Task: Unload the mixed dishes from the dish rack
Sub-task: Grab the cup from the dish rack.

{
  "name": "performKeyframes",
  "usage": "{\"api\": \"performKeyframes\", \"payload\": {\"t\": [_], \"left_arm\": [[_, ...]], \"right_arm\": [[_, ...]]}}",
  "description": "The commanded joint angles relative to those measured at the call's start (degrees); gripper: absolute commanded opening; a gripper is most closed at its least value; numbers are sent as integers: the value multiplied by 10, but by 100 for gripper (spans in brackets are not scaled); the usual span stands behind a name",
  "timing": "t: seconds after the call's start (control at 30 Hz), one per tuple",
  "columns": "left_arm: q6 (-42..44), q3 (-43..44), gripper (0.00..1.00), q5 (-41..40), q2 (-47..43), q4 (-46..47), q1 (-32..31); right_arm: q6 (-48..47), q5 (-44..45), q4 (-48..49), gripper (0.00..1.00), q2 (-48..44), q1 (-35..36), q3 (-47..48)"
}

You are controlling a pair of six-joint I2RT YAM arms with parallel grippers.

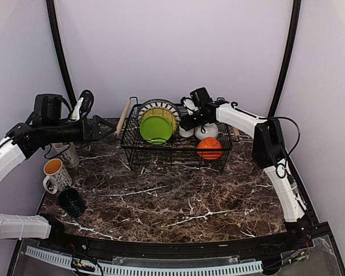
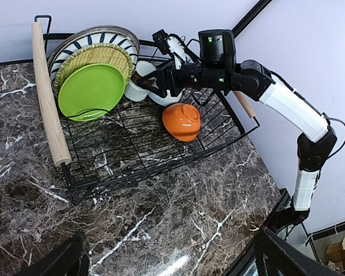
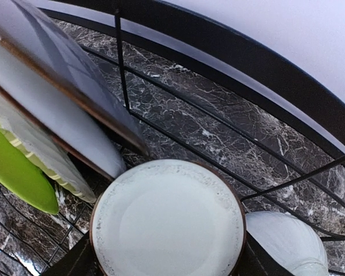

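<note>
Reaching into the dish rack (image 1: 161, 155), the right gripper (image 1: 185, 122) straddles a white bowl (image 3: 168, 221) beside the green plate (image 1: 156, 129); whether it pinches yet, I cannot tell. Next comes a short hold, then letting go. The left gripper (image 1: 108, 131) hangs spread.

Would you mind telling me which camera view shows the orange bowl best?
The left wrist view: the orange bowl sits large and unblocked in the dish rack. The top external view shows it smaller, behind rack wires. The right wrist view misses it.
</note>
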Motion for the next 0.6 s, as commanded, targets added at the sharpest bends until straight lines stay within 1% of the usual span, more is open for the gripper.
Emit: {"api": "performKeyframes", "payload": {"t": [0.0,0.03,0.13,0.23,0.3,0.37,0.47,0.57], "left_arm": [[-15,-13,99,11,-7,12,4],[-16,-14,99,13,-8,12,4],[-25,-17,99,18,-10,18,4],[-34,-23,99,28,-8,33,4],[-44,-28,99,36,-6,46,4],[-56,-35,99,46,-3,64,3],[-84,-46,99,62,2,97,2],[-112,-58,99,82,14,150,-1]], "right_arm": [[-2,-2,27,55,-1,0,19],[0,-4,27,50,-6,1,17],[2,-8,27,41,-32,1,2],[23,-8,37,33,-77,2,-41],[33,-11,53,30,-123,2,-87],[47,-15,76,30,-168,2,-137],[75,-46,127,29,-234,3,-217],[114,-83,182,28,-290,2,-293]]}}
